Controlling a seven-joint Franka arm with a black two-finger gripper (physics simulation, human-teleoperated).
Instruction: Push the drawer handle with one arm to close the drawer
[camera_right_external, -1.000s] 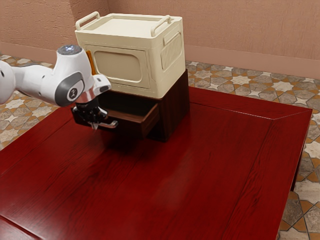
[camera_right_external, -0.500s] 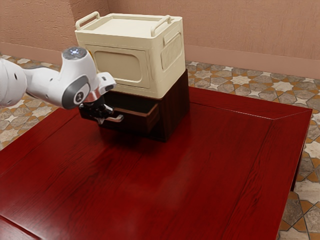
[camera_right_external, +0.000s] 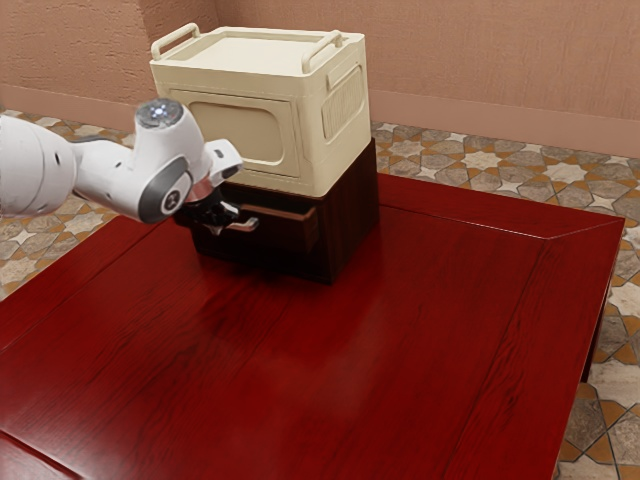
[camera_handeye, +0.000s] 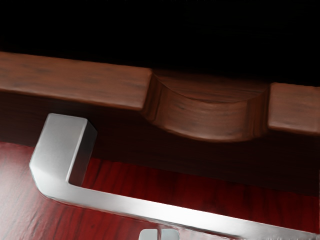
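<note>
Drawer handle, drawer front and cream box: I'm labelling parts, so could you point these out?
Drawer handle (camera_handeye: 150, 210): wrist view, on its long metal bar.
Drawer front (camera_handeye: 205, 121): wrist view, on the scooped notch in its top edge.
Cream box (camera_right_external: 235, 130): exterior view, on its recessed panel.

- Exterior view: soft light from above, palest on the lid of the cream box (camera_right_external: 235, 50).
- Faint sheen on the red table (camera_right_external: 420, 350); dark, soft-edged shadow beneath the drawer (camera_right_external: 285, 232).
- Wrist view: bright highlights along the metal handle (camera_handeye: 150, 208), pale glare on the table beside it, deep black beyond the drawer's rim.
</note>
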